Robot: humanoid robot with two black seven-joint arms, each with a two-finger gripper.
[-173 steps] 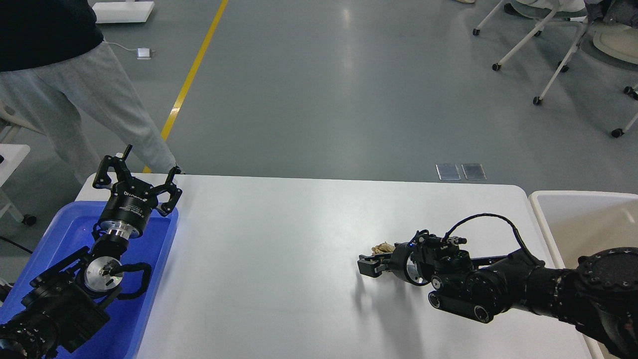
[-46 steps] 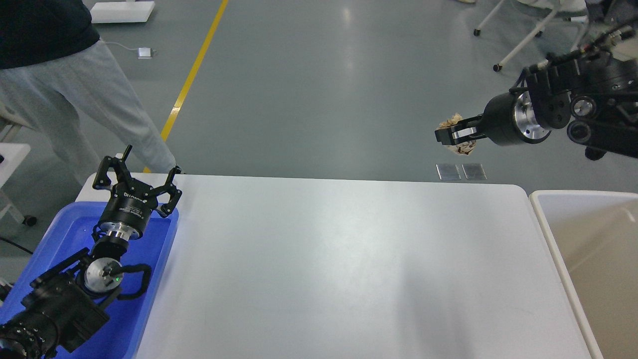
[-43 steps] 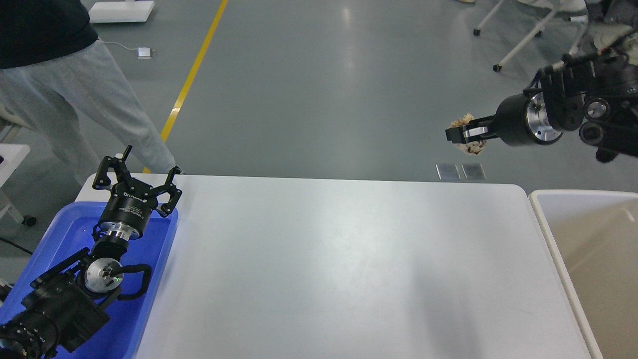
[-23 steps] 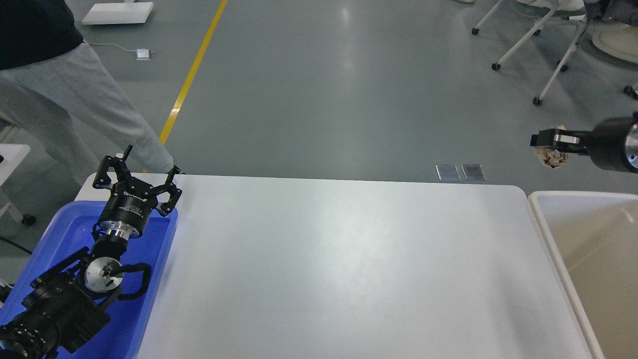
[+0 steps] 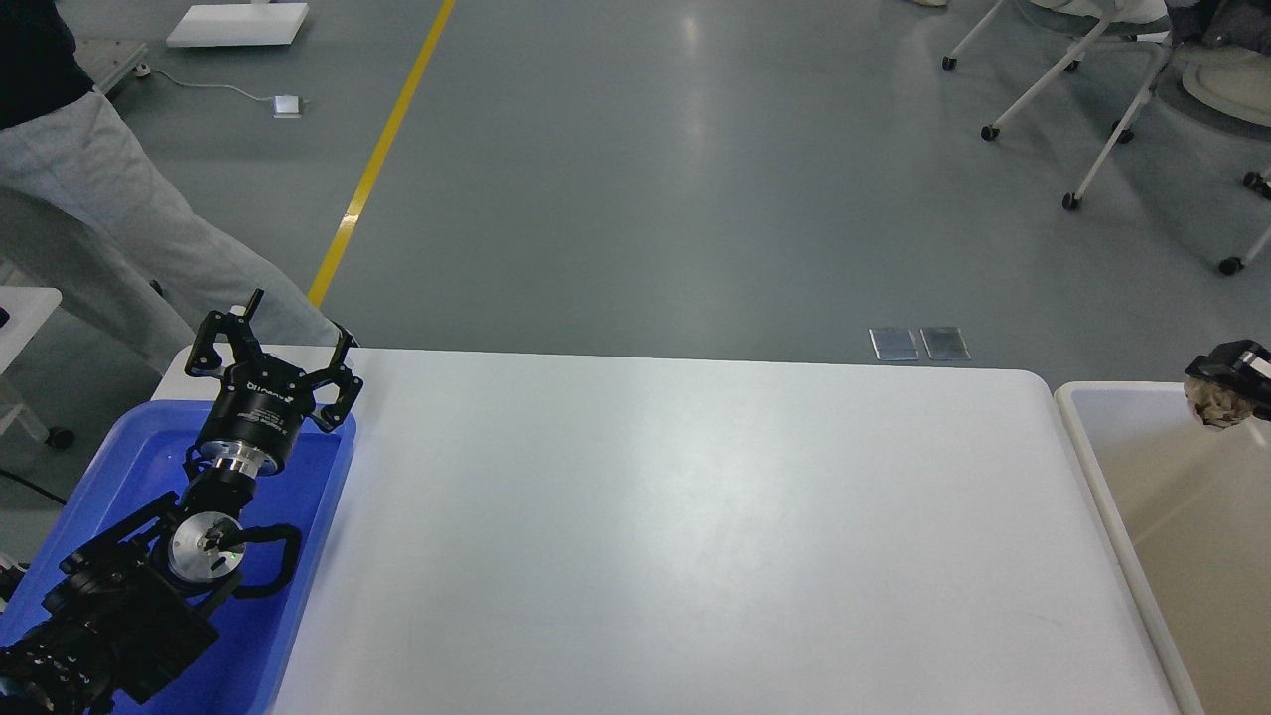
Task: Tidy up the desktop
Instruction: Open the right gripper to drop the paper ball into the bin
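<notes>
The desktop was seen between the blue tray and the beige bin. The left gripper was held spread wide above the tray. The right gripper was clamped on a crumpled paper wad over the bin's far edge.

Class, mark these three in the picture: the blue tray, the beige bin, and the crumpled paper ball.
blue tray (image 5: 316, 516), head view, bare floor near its right wall.
beige bin (image 5: 1087, 457), head view, white left rim.
crumpled paper ball (image 5: 1221, 405), head view, its exposed lower half.
</notes>
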